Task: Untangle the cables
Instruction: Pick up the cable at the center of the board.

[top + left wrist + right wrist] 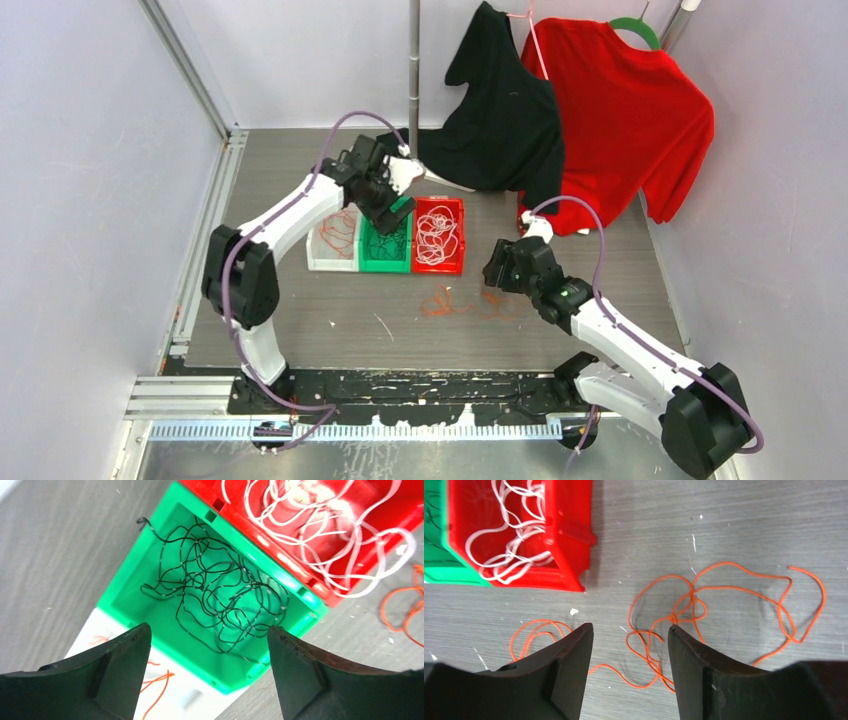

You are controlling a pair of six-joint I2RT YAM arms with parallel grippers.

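Note:
Three small bins stand side by side: a white bin (332,240) with orange-red cable, a green bin (386,245) with tangled black cable (215,590), and a red bin (440,236) with white cable (320,525). Loose orange-red cable (462,300) lies on the table in front of the red bin; it also shows in the right wrist view (704,610). My left gripper (209,635) is open and empty above the green bin. My right gripper (630,630) is open and empty just above the loose orange-red cable.
A black shirt (500,110) and a red shirt (625,110) hang on a rack at the back, by a metal pole (414,70). Walls close in left and right. A black rail (400,390) runs along the near edge.

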